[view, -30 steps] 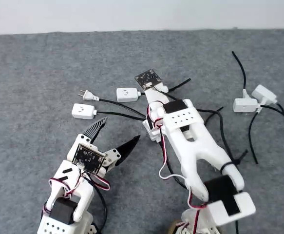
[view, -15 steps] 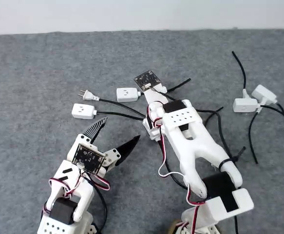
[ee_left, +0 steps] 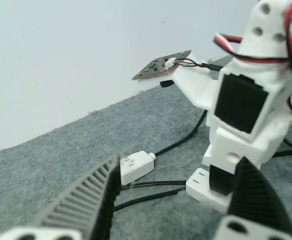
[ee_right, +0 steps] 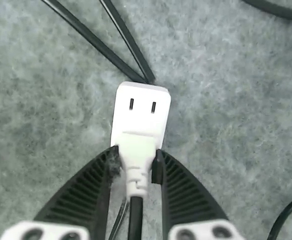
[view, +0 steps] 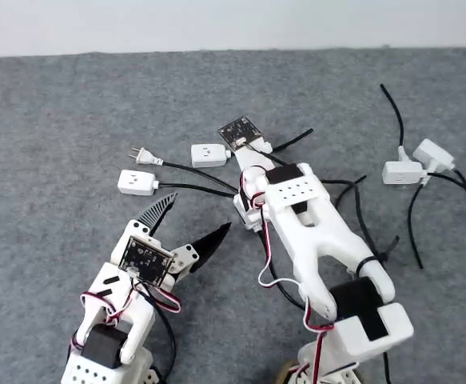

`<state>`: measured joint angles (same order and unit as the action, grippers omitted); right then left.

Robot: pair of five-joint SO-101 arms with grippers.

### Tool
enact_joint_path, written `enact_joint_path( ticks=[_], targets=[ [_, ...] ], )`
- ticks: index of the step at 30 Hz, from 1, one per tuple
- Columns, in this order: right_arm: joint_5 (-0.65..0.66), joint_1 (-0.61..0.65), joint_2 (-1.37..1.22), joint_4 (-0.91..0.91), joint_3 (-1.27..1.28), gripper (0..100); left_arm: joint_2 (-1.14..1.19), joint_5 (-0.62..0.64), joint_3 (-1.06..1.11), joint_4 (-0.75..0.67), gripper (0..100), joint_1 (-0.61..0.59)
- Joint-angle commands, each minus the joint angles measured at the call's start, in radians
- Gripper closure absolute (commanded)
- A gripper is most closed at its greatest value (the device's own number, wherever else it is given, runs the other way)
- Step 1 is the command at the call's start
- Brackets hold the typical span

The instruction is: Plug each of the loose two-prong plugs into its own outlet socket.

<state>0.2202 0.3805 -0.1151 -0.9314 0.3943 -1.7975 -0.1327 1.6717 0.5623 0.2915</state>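
At the middle of the grey counter (view: 57, 112), the right tool (ee_right: 135, 155) is clamped on a white plug (ee_right: 136, 175) that touches an outlet socket (ee_right: 140, 112). The left tool (view: 198, 212) hangs wide open nearby.

Recorded under bright, even, diffuse light from overhead. Rendered the grey worktop (view: 57, 104) matte and uniformly toned. Cast only soft, short shadows, close under the right arm (view: 312, 232) in the high view and along the edges of the socket (ee_right: 140, 112) in the right wrist view. Exposed the white plug (ee_right: 135, 150) and socket brightly, with the slots legible. Showed the wall (ee_left: 60, 50) as a flat, evenly lit field. Left the ribbed black fingers (ee_left: 90, 195) of the left end effector (ee_left: 180, 160) dark.
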Motion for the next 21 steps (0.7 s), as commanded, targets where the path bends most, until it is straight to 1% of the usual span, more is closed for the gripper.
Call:
enact_joint_path(
  ticks=[1,9,21],
  targets=[
    [0.012,0.002,-0.093,0.038,-0.051,99.1,-0.002,-0.005,-0.013,-0.017,65,0.006],
    [0.009,0.002,-0.197,0.035,-0.112,99.1,-0.002,-0.005,-0.015,-0.017,65,0.006],
    [0.006,-0.001,-0.203,0.035,-0.115,99.1,-0.002,-0.005,-0.013,-0.017,65,0.006]
  ],
)
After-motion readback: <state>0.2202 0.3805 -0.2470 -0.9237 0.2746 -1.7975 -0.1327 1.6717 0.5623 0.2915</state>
